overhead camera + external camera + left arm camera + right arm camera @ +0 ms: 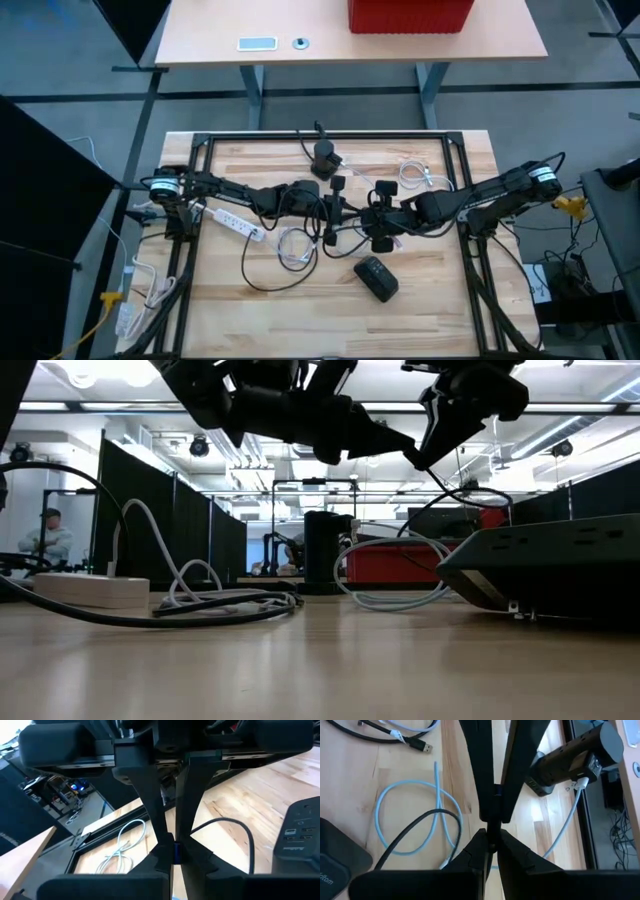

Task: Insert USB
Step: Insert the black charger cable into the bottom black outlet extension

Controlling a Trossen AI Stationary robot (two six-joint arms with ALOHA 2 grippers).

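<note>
Both grippers meet fingertip to fingertip above the middle of the table. My left gripper (350, 210) is shut on a small USB plug with a blue insert (176, 852). My right gripper (366, 213) is shut on the black cable (415, 822) right behind that plug. The cable loops away from the fingers and down to the table. A black multi-port hub (375, 278) lies flat on the table, nearer the near edge than the grippers. In the low view both grippers (410, 445) are well above the tabletop. My left gripper pinches the USB plug (497, 790) between its two fingers, coming level from the table's left. The plug is lifted clear of the table. My right gripper pinches the black cable's end (490, 829) at its fingertips, angled steeply down from the table's right. The cable hangs slack below (440, 490).
A white power strip (232, 222) lies left of the grippers. A pale blue cable coil (415, 815) lies under them. A white cable (415, 175) and a black adapter (323, 155) lie toward the far edge. A second USB plug (422, 747) rests on the wood.
</note>
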